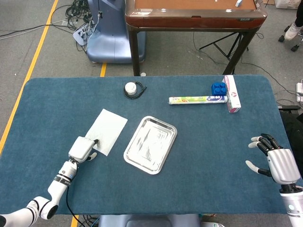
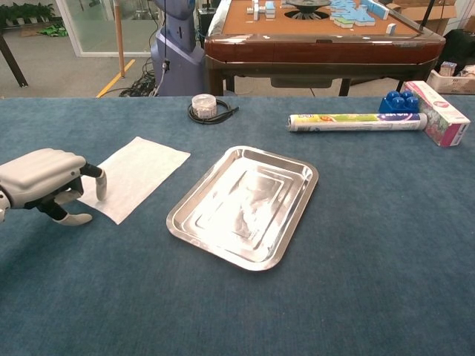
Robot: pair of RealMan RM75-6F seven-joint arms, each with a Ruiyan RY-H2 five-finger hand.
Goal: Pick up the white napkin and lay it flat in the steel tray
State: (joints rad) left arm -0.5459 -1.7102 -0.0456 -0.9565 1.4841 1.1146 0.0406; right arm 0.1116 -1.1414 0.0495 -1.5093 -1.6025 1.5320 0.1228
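The white napkin [image 1: 108, 130] [image 2: 138, 174] lies flat on the blue table, left of the steel tray [image 1: 150, 144] [image 2: 245, 204], which holds nothing. My left hand [image 1: 81, 149] [image 2: 43, 182] rests at the napkin's near left corner. Its fingers are curled down, one fingertip [image 2: 100, 185] touches the napkin's edge, and the thumb lies on the table beside it, apart from that finger. The napkin is not lifted. My right hand [image 1: 275, 161] hovers at the table's near right, fingers spread, holding nothing; the chest view does not show it.
At the back stand a small white reel with a black cable [image 1: 131, 88] [image 2: 204, 106], a roll of wrap [image 1: 196, 100] [image 2: 356, 122], a blue block [image 1: 218, 88] [image 2: 401, 101] and a pink box [image 1: 232, 93] [image 2: 441, 111]. A brown table [image 1: 194, 12] stands beyond.
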